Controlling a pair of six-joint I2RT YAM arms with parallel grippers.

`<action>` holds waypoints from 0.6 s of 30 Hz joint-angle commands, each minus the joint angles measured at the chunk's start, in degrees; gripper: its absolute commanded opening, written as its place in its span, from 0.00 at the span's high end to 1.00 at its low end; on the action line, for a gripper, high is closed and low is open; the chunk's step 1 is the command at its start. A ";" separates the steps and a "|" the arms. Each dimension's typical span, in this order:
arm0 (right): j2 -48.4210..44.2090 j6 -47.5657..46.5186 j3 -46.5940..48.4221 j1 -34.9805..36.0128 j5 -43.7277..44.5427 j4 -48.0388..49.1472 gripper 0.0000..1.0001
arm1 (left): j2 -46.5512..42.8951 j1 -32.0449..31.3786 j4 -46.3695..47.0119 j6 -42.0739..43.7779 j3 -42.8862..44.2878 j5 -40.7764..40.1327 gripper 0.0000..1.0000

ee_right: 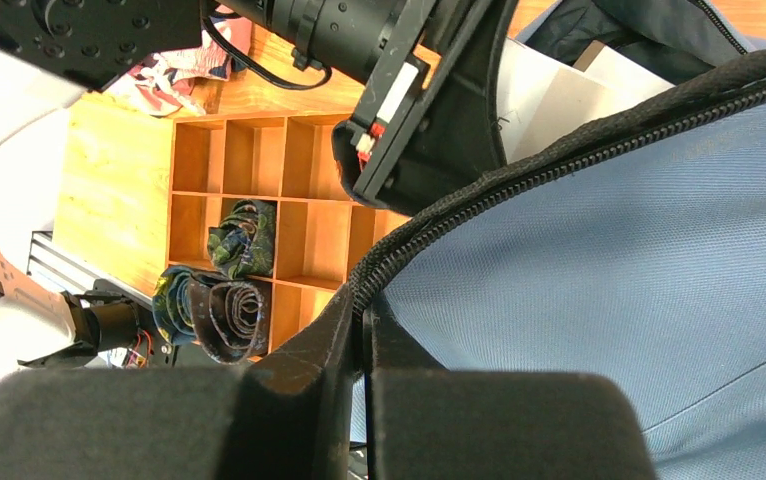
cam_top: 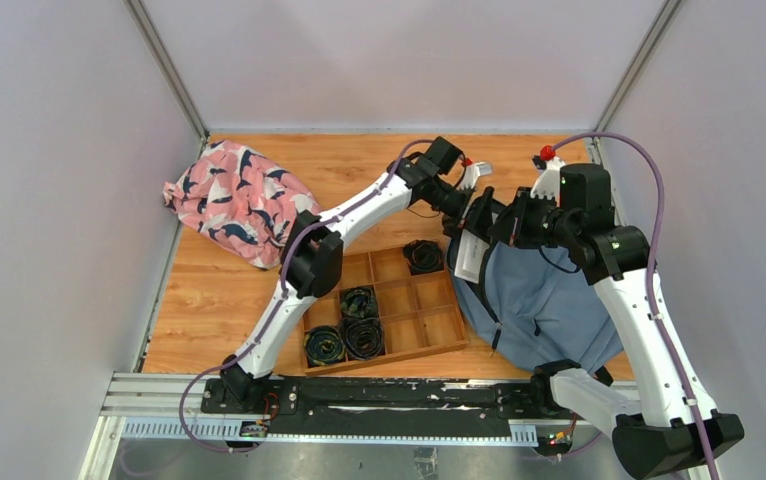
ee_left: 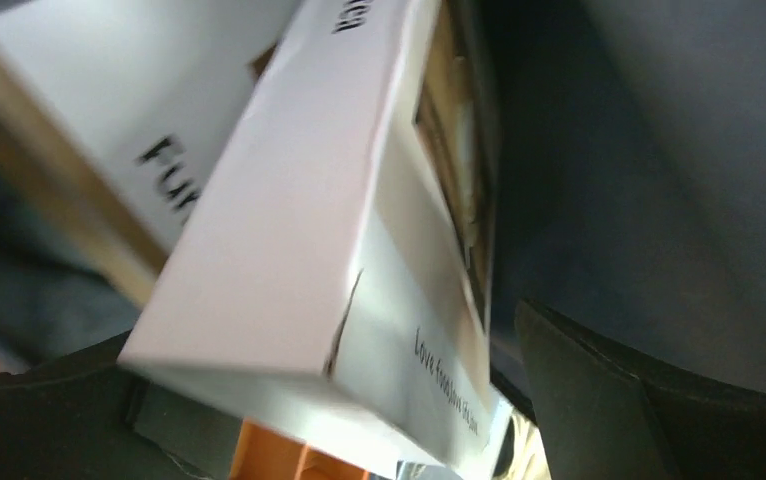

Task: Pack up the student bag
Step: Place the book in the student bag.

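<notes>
Wooden table (cam_top: 379, 160): white box (ee_left: 289, 230) in student bag (cam_top: 549, 300), left tool (ee_left: 339, 420) spread; right tool (ee_right: 364, 345) pinching its zipper (ee_right: 479, 190).

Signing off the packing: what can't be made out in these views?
- Inside the student bag: top view, the left arm and the white box cover its opening.
- Print on the box: left wrist, blurred and cropped.
- Some wooden tray cells: right wrist, left arm in front.

Robot lab cell: white enclosure walls (cam_top: 49, 200), aluminium rail (cam_top: 159, 395), wooden tabletop (cam_top: 359, 165).
</notes>
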 commanded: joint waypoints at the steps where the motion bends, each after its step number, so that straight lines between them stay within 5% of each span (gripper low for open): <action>1: -1.37 1.21 0.36 -0.33 -3.75 4.33 0.96 | -4.51 1.60 -5.33 4.09 -1.37 -6.83 0.00; 18: -1.69 1.26 -0.23 -0.36 -3.50 4.17 0.96 | -14.08 4.81 -7.71 6.14 -7.64 -25.18 0.00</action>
